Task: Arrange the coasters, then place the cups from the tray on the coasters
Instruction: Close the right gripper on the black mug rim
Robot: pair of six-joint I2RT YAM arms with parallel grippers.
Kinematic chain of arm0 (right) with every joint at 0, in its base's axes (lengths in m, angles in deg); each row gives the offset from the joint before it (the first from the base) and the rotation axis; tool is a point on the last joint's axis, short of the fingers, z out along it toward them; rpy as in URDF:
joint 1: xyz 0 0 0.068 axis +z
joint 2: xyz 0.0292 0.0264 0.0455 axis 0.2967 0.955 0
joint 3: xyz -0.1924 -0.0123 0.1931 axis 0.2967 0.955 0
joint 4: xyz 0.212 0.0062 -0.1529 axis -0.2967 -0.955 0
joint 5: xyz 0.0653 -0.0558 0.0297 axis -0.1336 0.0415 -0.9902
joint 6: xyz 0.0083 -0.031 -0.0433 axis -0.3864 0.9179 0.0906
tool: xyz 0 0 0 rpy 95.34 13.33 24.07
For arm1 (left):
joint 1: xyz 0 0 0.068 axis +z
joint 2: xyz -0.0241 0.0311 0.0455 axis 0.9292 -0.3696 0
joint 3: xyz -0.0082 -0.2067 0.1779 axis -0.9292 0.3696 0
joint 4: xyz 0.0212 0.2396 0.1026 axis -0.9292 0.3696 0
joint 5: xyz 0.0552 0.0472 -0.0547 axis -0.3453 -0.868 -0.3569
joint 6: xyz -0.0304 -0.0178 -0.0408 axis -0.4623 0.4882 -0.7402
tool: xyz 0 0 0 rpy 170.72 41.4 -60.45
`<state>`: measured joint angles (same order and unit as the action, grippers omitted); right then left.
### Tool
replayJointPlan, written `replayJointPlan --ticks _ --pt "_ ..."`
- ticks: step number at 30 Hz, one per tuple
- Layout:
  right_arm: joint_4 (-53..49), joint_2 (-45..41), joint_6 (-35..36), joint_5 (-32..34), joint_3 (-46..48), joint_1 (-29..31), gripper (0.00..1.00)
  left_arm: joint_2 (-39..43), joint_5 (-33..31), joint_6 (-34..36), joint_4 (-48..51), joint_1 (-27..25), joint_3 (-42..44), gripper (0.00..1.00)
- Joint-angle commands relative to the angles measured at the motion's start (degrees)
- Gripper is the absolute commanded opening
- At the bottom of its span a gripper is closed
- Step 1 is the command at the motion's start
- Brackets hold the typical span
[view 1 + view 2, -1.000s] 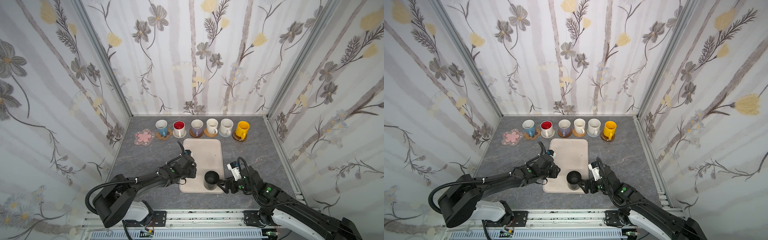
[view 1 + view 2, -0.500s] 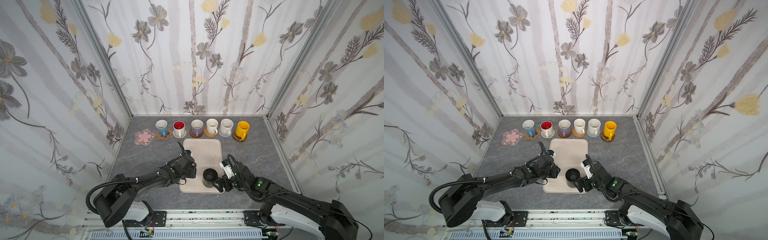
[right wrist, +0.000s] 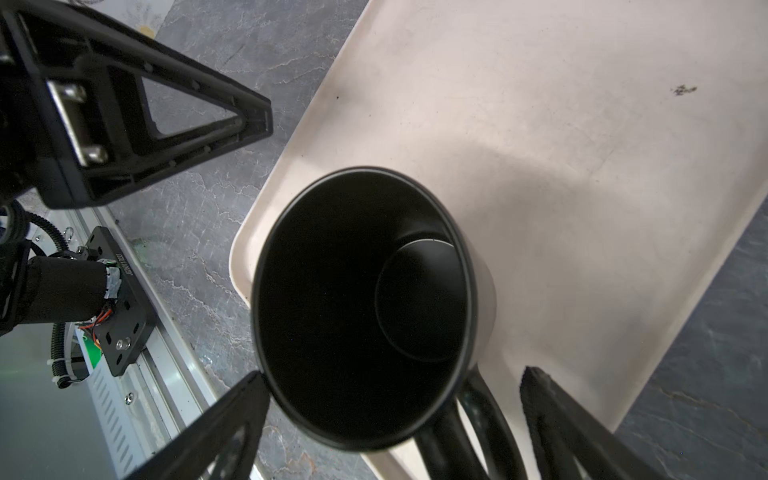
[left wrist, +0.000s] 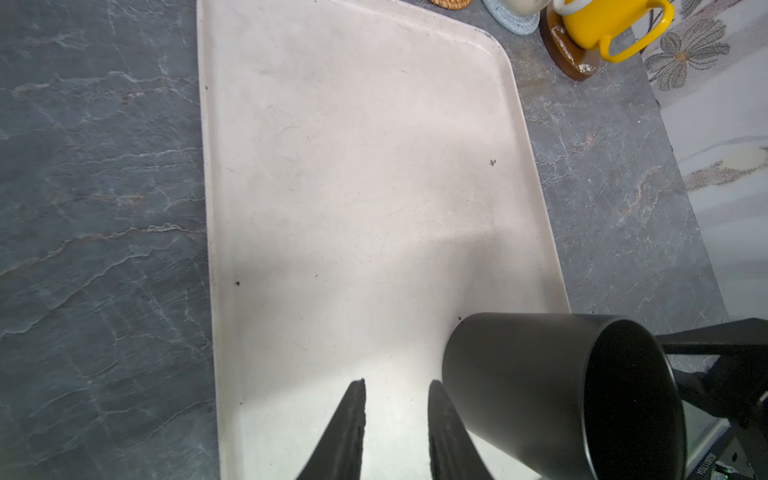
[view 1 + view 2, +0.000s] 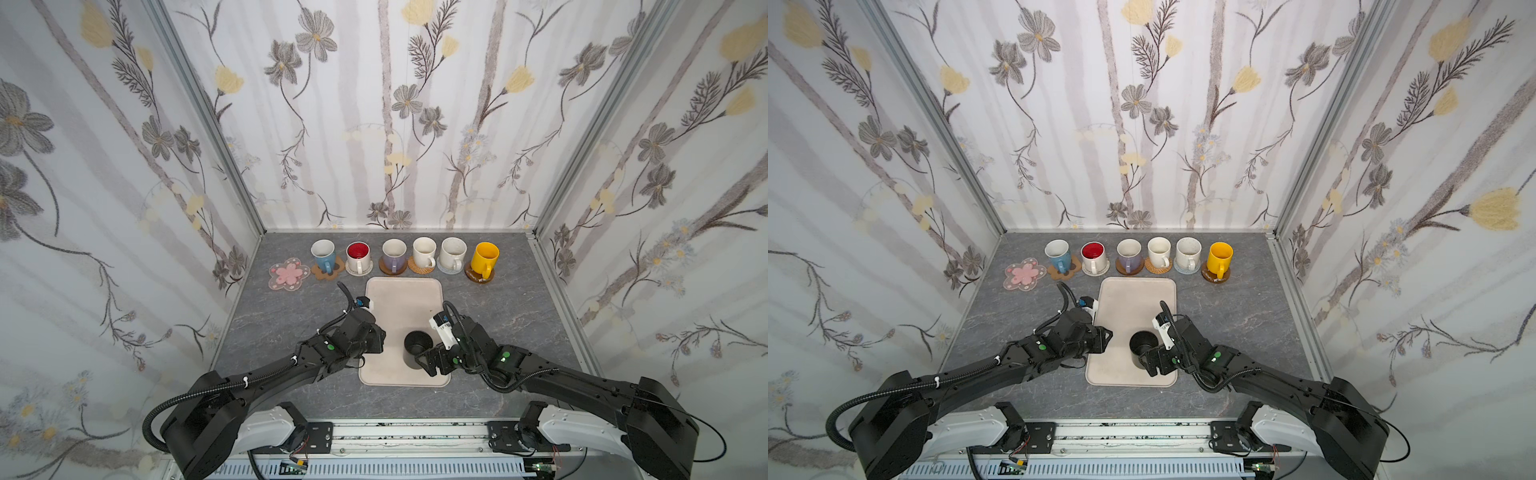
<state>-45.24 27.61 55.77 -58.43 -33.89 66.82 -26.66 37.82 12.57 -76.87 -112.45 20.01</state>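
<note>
A black cup (image 5: 417, 348) (image 5: 1142, 347) stands upright near the front of the beige tray (image 5: 403, 299). My right gripper (image 5: 426, 362) (image 3: 392, 372) is open, its fingers straddling the cup's near side and handle without pinching them. My left gripper (image 5: 376, 341) (image 4: 397, 381) hovers over the tray's left part beside the cup, with a narrow gap between its fingers and nothing in it. Along the back, a pink flower coaster (image 5: 289, 274) lies bare. Beside it stand the light blue (image 5: 324, 255), red-inside (image 5: 358, 257), lavender (image 5: 394, 254), cream (image 5: 424, 252), speckled (image 5: 453, 253) and yellow (image 5: 485, 258) cups, each on a coaster.
Flowered walls close in the dark marbled tabletop (image 5: 291, 324) on three sides. A metal rail (image 5: 407, 436) runs along the front edge. The row of cups stands just behind the tray's far rim.
My right gripper has moved in leftward and now straddles the black cup. The cup has shifted slightly away from the front. The left gripper has narrowed a little and moved slightly left.
</note>
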Motion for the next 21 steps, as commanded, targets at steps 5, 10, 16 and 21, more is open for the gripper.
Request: replayJointPlan --ticks 5,10,16,21 --pt "6.5 6.8 -3.6 3.3 -5.2 0.9 0.95 1.7 0.1 -0.9 0.3 0.5 0.3 0.28" --pt "6.1 11.5 -4.5 4.3 -9.2 1.1 0.94 2.9 0.5 -0.6 0.7 1.4 0.3 0.29" --pt "4.6 13.7 -3.7 3.7 -11.8 1.4 0.95 4.4 0.9 -0.9 0.9 1.8 0.8 0.29" --pt "1.2 11.1 -0.5 3.6 -11.8 1.7 1.0 4.3 0.6 -0.8 1.0 1.9 1.0 0.3"
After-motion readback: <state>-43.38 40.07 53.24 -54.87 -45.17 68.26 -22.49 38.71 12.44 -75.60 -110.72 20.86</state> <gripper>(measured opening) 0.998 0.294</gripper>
